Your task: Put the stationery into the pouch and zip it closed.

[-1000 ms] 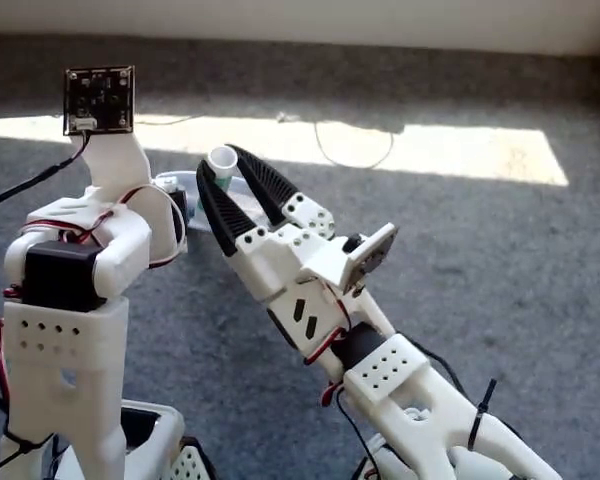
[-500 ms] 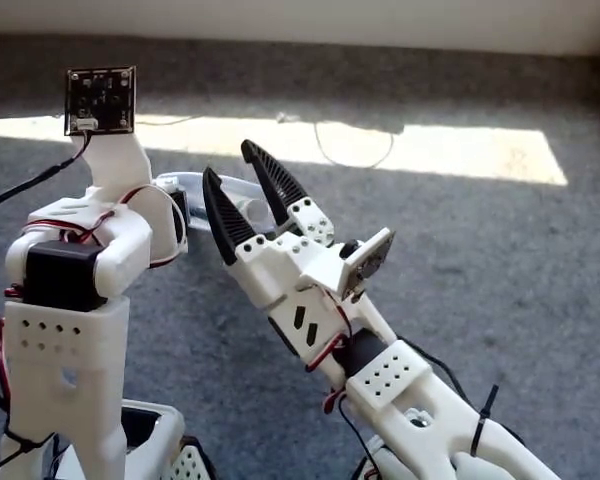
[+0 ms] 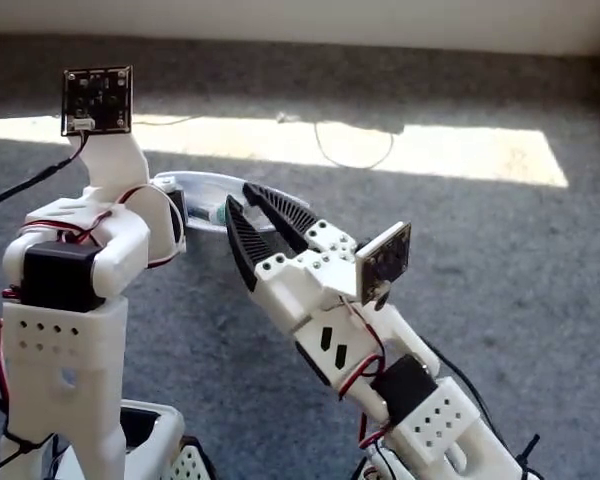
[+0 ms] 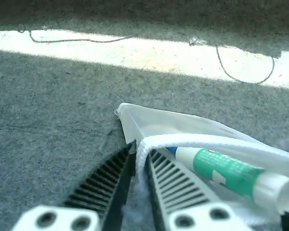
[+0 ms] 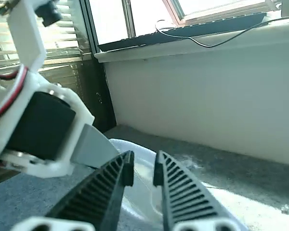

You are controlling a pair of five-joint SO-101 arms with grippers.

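Note:
A translucent pouch (image 3: 206, 185) lies on the grey carpet between the two arms. Inside it rests a white and green tube (image 4: 221, 171), showing in the high view as a green spot (image 3: 221, 213). My left gripper (image 4: 135, 147) is shut on the pouch's white zip edge (image 4: 192, 141), holding the mouth up. My right gripper (image 3: 242, 198) hangs just in front of the pouch, its black fingers a little apart with nothing between them. From the right wrist, the gripper (image 5: 140, 161) points at the pouch (image 5: 140, 192), with the left arm (image 5: 38, 125) close beside it.
Grey carpet (image 3: 500, 260) runs all around, crossed by a sunlit strip (image 3: 460, 155). A thin cable (image 3: 352, 160) loops across that strip beyond the pouch. A pale wall (image 5: 221, 96) with a window sill stands behind. The left arm's camera board (image 3: 98, 100) rises tall at the left.
A second ago my right gripper held a white tube over the pouch. It let the tube go, then drew back and sank lower with its fingers closer together. The left arm stayed still.

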